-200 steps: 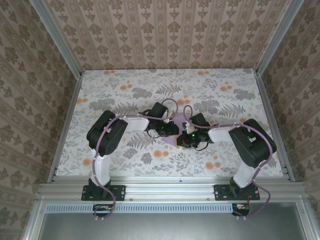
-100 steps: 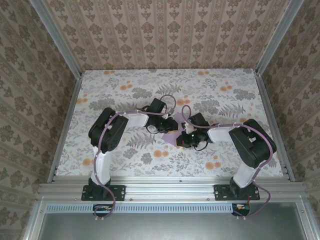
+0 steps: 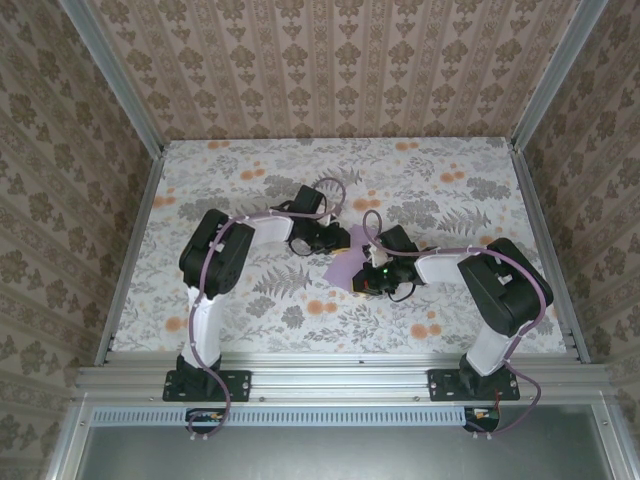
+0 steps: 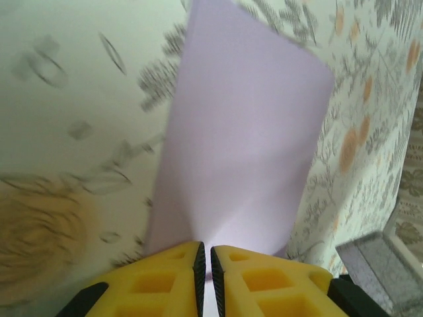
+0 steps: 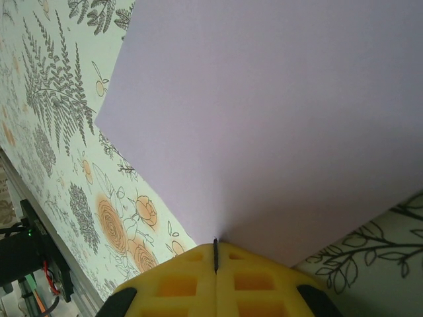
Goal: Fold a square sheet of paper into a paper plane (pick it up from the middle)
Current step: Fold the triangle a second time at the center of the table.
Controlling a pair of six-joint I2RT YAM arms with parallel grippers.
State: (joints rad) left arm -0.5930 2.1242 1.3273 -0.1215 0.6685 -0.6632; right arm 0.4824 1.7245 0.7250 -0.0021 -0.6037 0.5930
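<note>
Swung back and leftward, my left gripper (image 4: 205,264) is part open at the edge of the square sheet of paper (image 4: 244,145); my right gripper (image 5: 215,256) pinches its opposite edge, the sheet spanning between them, seemingly lifted off the desk (image 3: 250,170).

The far half of the table (image 3: 420,165) lies open from left edge to right edge. At the middle the left arm (image 3: 215,262) and right arm (image 3: 500,282) meet, left fingers (image 4: 182,261) part open and right fingers (image 5: 188,263) clamped on the square sheet of paper (image 3: 343,266), barring passage. Walls (image 3: 330,70) close three sides.
</note>
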